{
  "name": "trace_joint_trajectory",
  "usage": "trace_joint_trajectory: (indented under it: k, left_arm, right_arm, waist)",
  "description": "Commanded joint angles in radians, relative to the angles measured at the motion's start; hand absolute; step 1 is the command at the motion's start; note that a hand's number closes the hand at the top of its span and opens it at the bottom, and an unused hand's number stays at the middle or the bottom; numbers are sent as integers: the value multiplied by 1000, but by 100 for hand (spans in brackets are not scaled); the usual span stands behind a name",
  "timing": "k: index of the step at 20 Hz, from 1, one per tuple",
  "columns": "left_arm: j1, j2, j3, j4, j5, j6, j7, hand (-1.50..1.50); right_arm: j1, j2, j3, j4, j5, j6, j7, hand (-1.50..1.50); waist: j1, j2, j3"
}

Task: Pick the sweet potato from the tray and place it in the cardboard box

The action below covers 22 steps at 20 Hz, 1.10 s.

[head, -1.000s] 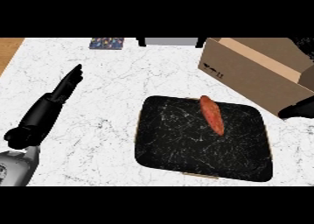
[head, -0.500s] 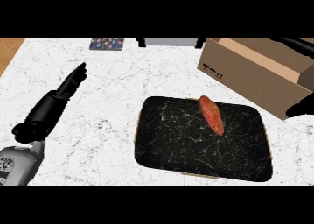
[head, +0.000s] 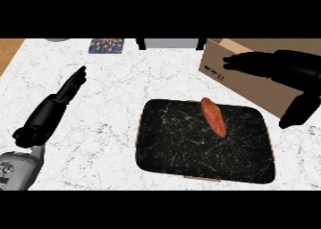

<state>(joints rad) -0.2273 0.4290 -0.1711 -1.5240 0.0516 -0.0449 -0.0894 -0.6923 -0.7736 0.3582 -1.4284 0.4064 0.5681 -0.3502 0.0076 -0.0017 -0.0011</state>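
An orange-red sweet potato (head: 213, 117) lies lengthwise on the black marbled tray (head: 189, 152), near its far right part. The cardboard box (head: 255, 82) stands open at the upper right, just behind the tray. My right hand (head: 285, 67) hovers in front of the box, above and to the right of the sweet potato, with fingers stretched left and thumb hanging down; it holds nothing. My left hand (head: 54, 107) rests on the counter at the left, fingers straight and pointing away, well apart from the tray.
White marble counter (head: 110, 67) with a wooden edge at the far left. A small patterned item (head: 107, 45) and a dark-legged grey object (head: 171, 43) sit along the back edge.
My right hand has come in from the right edge, moving down and swinging left in front of the box. The left hand has shifted slightly; the sweet potato has not moved.
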Motion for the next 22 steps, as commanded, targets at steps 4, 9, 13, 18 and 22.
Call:
trace_joint_trajectory:
  k: [4, 9, 13, 18, 22]
  left_arm:
    - [7, 1, 36, -22, -17, -14, 9, 0]
    - [-75, -18, 73, 118, -8, -61, -12, 0]
    - [35, -41, 53, 5, -62, -43, -23, 0]
    - [27, -88, 53, -32, -89, -39, 16, 0]
    - [-47, -79, 103, 28, -72, -94, 43, 0]
  right_arm:
    - [-5, 44, 53, -143, 84, 145, 219, -150]
    - [54, 159, 81, -247, 113, 198, 377, -150]
    - [132, 219, 72, -270, 165, 219, 422, -150]
    - [118, 260, 84, -201, 319, 170, 386, -150]
    - [138, 243, 27, -216, 353, 175, 337, -150]
  waist:
    - [-8, -1, 0]
    - [-20, 2, 0]
    - [-7, 0, 1]
    - [-2, 2, 1]
    - [-9, 2, 1]
